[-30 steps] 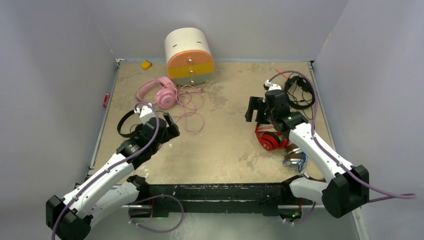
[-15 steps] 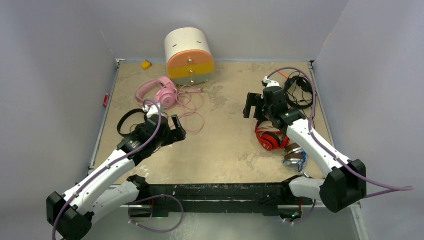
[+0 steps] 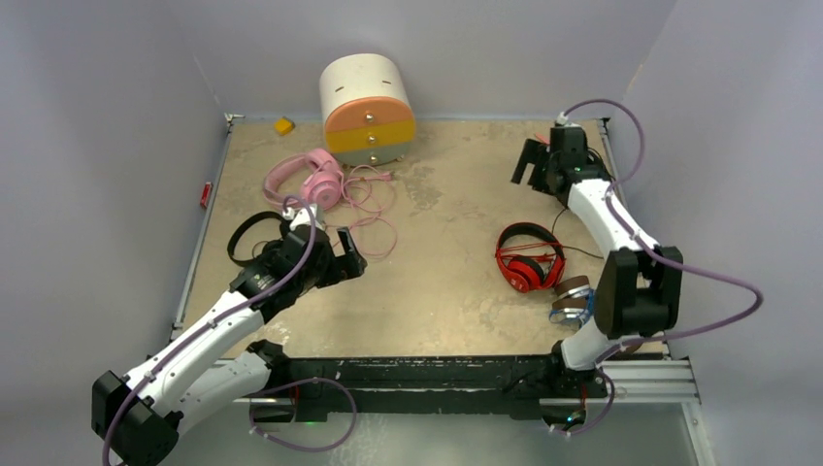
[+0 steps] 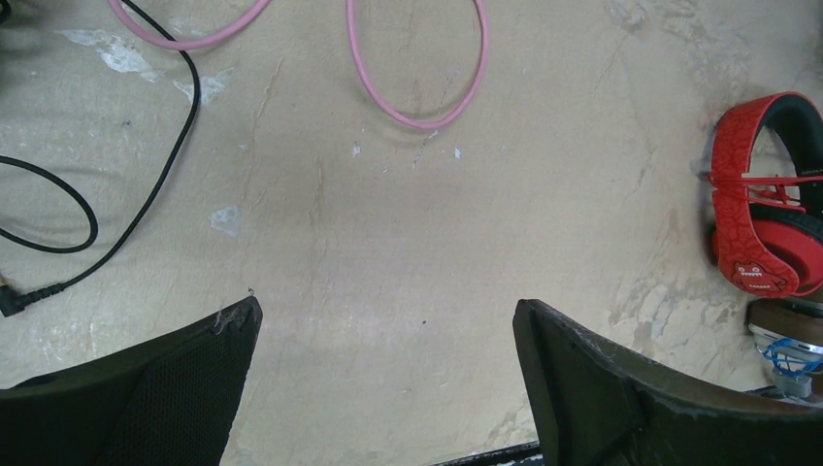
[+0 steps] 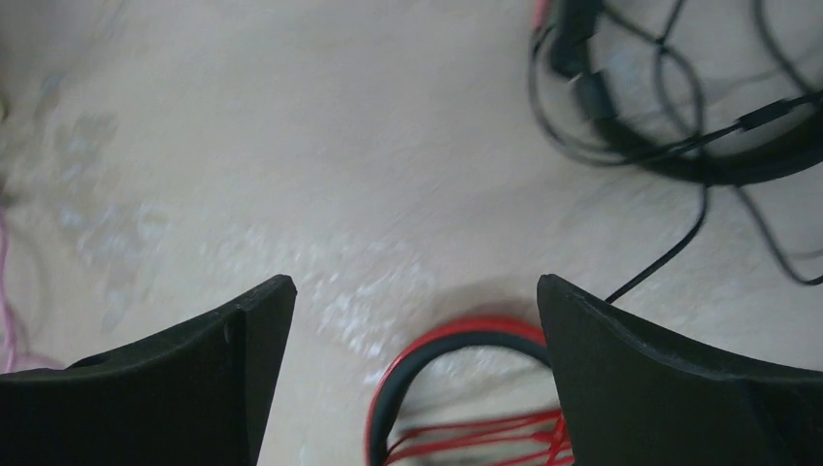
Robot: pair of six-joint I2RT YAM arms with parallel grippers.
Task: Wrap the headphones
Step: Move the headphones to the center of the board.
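Near the left edge of the table (image 3: 437,301) lie the left black headphones (image 3: 243,238), with their cable loose. Just beside them hangs the left gripper (image 4: 386,309), its jaws wide apart and holding nothing. Toward the far left corner sit the pink headphones (image 3: 311,180). Their pink cable (image 3: 374,221) is spread out in big loops.

By the right edge, the red headphones (image 3: 524,262) look done, with red cord wound across the band. The brown headphones (image 3: 571,296) lie just beside them, and I cannot tell if they are wrapped. At the far right corner the right gripper (image 5: 415,286) is wide apart and empty too, near the right black headphones (image 5: 699,146) with their messy cable.

I think one is done and at least three are left. The middle of the table is bare, so there is good room to move. The walls stand close along the edges.
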